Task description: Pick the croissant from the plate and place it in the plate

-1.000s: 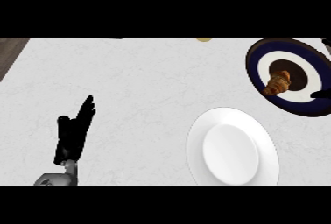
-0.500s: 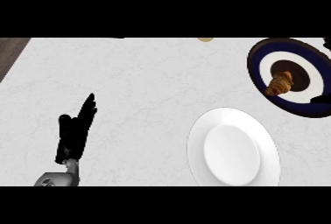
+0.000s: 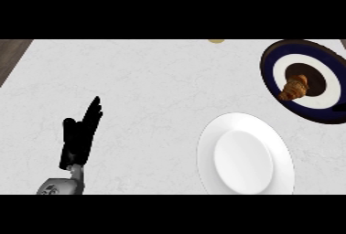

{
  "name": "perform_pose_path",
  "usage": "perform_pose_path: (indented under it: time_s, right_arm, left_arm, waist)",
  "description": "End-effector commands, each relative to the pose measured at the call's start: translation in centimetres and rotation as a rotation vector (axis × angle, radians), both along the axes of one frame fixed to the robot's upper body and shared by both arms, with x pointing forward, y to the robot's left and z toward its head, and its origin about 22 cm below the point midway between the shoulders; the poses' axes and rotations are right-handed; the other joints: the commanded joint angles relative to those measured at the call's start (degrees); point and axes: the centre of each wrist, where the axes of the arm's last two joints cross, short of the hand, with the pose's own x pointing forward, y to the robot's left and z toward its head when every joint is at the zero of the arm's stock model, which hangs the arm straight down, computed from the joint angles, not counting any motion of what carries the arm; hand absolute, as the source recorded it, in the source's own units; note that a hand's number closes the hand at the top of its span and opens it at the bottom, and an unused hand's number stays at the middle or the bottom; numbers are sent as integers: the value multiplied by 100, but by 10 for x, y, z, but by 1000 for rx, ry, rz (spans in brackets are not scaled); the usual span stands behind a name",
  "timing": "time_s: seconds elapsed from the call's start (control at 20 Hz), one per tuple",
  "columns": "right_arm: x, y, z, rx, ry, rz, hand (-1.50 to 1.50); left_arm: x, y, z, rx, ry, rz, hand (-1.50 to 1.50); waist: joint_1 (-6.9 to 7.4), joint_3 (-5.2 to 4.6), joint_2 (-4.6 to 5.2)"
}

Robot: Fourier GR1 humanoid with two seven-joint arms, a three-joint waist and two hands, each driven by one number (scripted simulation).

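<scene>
A brown croissant (image 3: 294, 88) lies on a dark blue plate (image 3: 273, 68) with a white ring, at the far right of the head view. It sits at the left of the plate's dark centre. Nearer to me stands a plain white plate (image 3: 246, 157) with nothing on it. My left hand (image 3: 78, 137) rests open on the counter at the lower left, fingers straight and pointing away, far from both plates. Only a dark tip of my right hand shows, at the right edge.
A small tan object (image 3: 216, 40) peeks in at the counter's far edge. A dark wooden strip (image 3: 10, 57) marks the counter's left end. Pale counter lies between my left hand and the white plate.
The croissant sits at the same spot on the blue plate as before. A dark shape at that plate's right side shows less than before. My left hand has not moved.
</scene>
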Motion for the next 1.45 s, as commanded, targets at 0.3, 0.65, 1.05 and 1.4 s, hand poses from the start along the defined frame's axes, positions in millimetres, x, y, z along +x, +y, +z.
perform_pose_path:
  time_s: [0.3, 0.65, 1.05, 1.4]
  right_arm:
    - [-19, -25, 4, 38, -44, 32, -150]
    - [-21, -29, 11, 100, -85, -15, -150]
    - [-40, -50, 16, 95, -95, -126, -150]
    - [-39, -46, 7, 53, -100, -155, -150]
  left_arm:
    - [4, -2, -2, -10, 10, -21, 0]
    - [5, -12, -3, 9, -1, -22, 0]
    - [-1, 6, -3, 5, -17, -19, 0]
    - [2, -15, 2, -1, -10, -25, 0]
  waist:
    - [38, 12, 46]
    - [39, 20, 53]
    - [111, 24, 68]
    - [135, 37, 82]
